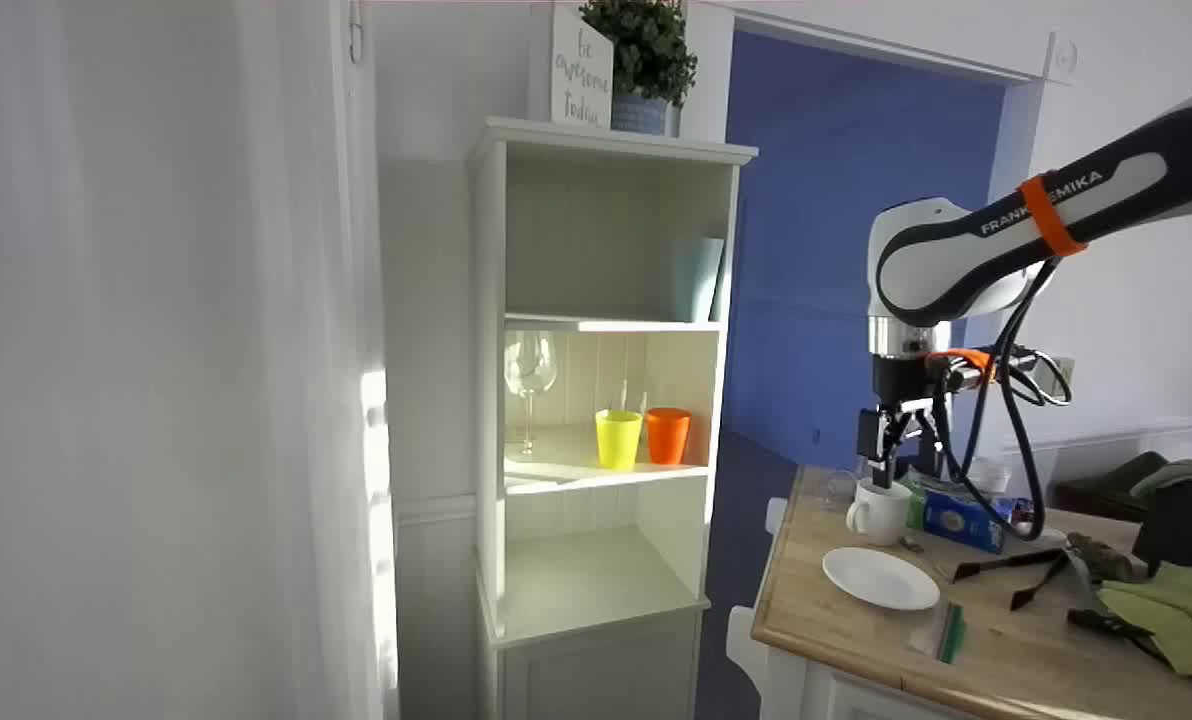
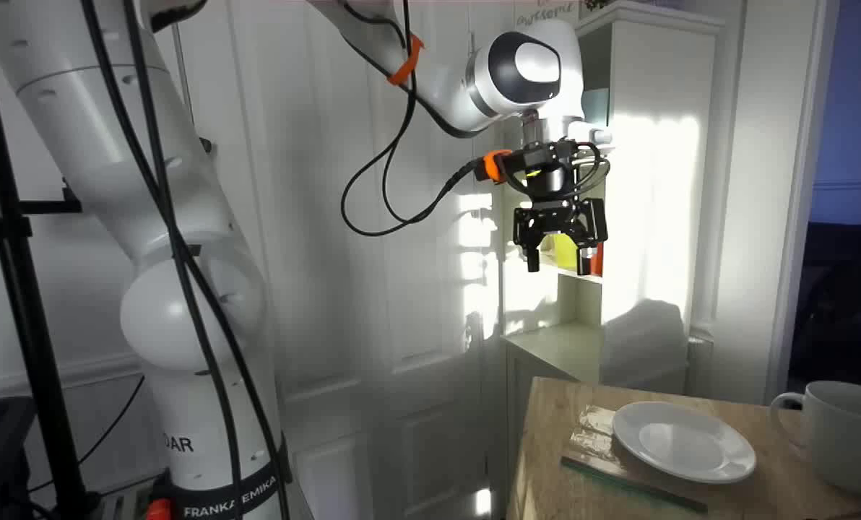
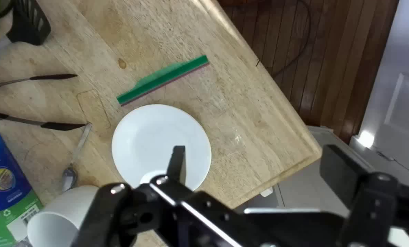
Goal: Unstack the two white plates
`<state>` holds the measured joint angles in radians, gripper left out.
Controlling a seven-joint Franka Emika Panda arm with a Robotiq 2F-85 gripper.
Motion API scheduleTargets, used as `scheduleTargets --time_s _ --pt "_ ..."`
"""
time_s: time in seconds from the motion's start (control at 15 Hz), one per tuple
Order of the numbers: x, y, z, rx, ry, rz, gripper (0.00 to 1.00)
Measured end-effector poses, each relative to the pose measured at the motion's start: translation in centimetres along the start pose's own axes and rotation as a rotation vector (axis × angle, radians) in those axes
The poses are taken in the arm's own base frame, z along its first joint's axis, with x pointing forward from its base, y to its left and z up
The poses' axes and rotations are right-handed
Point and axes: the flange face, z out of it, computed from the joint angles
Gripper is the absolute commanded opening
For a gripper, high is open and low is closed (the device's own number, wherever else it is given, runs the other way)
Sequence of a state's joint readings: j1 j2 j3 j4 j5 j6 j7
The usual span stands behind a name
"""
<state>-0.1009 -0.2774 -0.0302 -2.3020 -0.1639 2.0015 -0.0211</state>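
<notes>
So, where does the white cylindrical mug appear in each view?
In an exterior view: lower right, the white cylindrical mug, higher in the picture than the white round plate.
In an exterior view: low at the far right, the mug, right of the plate.
Wrist view: lower left, the mug, below and left of the plate.
Shared landmark: the plate, in all three views.

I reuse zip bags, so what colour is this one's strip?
The strip is green with a thin purplish edge, clearest in the wrist view.

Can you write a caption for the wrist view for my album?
Seen past the open gripper: a white plate on a wooden tabletop, a white mug nearby.
</notes>
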Motion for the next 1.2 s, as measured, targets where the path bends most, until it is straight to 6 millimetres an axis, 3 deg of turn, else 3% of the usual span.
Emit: scheduleTargets --time_s 0.6,0.87,1.2 --pt "0.1 0.2 0.2 0.002 -0.004 -0.016 1.0" --pt "1.1 2.7 1.2 0.021 -0.021 -0.109 1.0" --pt "4.3 6.3 3.0 0.054 0.016 -0.252 1.0"
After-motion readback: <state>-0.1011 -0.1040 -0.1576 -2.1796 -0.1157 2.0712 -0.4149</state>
